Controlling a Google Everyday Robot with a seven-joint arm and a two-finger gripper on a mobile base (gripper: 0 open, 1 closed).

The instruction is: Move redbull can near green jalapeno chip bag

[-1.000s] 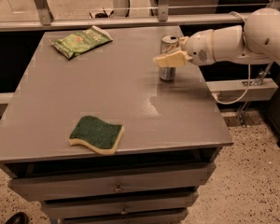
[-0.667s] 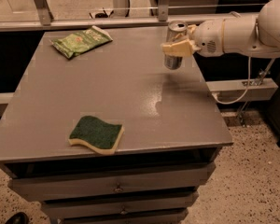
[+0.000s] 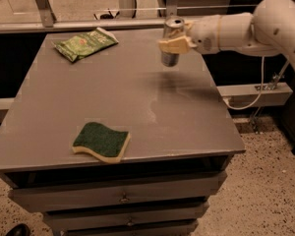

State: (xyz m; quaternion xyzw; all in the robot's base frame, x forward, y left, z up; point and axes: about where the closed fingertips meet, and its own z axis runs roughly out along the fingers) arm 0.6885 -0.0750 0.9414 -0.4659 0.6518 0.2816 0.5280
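Redbull can point(image 3: 170, 58), slim silver-blue metal, hangs clamped in the cream pincer point(image 3: 170, 45) over the grey desk point(image 3: 137, 107); swung fast toward the crinkled green chip bag point(image 3: 86, 44), it might slip

Arm: a white, smooth-shelled robot arm point(image 3: 280, 21) comes in from the right edge of the view, with a large rounded joint at the upper right.
Forearm: a white, tapering, rounded segment point(image 3: 231, 31) reaches leftward, roughly level.
Gripper: a pale tan two-finger gripper point(image 3: 174, 45) sits at the arm's left end, above the far right part of the flat grey surface point(image 3: 113, 97).
Jaws: closed from the side around the middle of a slim silver-and-blue metal can point(image 3: 170, 59), one tan pad lying across its front.
Hold: the can is upright, its bottom clear of the surface and its shiny rim above the jaws.
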